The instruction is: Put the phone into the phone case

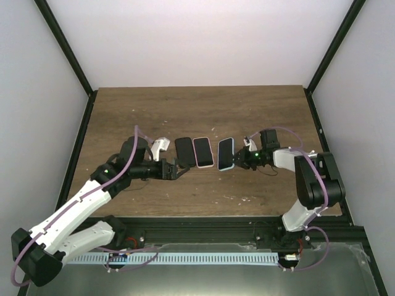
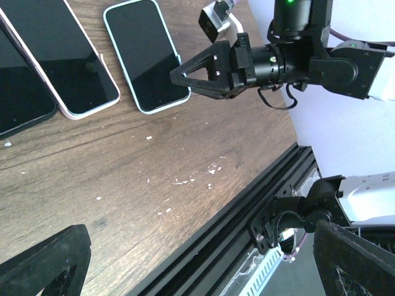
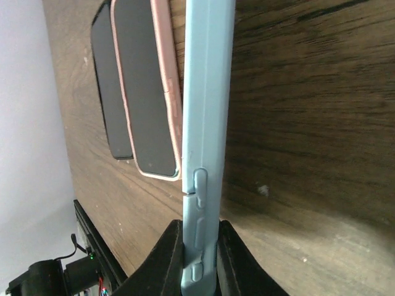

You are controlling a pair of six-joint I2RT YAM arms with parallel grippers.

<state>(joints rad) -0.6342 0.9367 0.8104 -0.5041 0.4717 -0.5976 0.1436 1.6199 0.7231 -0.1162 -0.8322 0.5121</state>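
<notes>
The right fingers [image 3: 163,265] clamped the blue-cased phone [image 3: 207,123] by one long edge with that edge raised off the bench [image 1: 203,111]. Near its other edge lay the pink-cased phone [image 1: 203,152]; beyond that, the left fingers [image 2: 43,262] stood wide apart. Bare wood lay frontward.

Counting three phone-shaped slabs at one table [image 1: 247,111]. Noting one black slab [image 1: 184,150] and one pink-edged phone [image 1: 203,152], both just beyond the left gripper [image 1: 181,168] fingertips. Noting one blue-edged phone [image 1: 226,153], pinched between the right gripper [image 1: 237,161] fingers. Tallying two grippers in all.
</notes>
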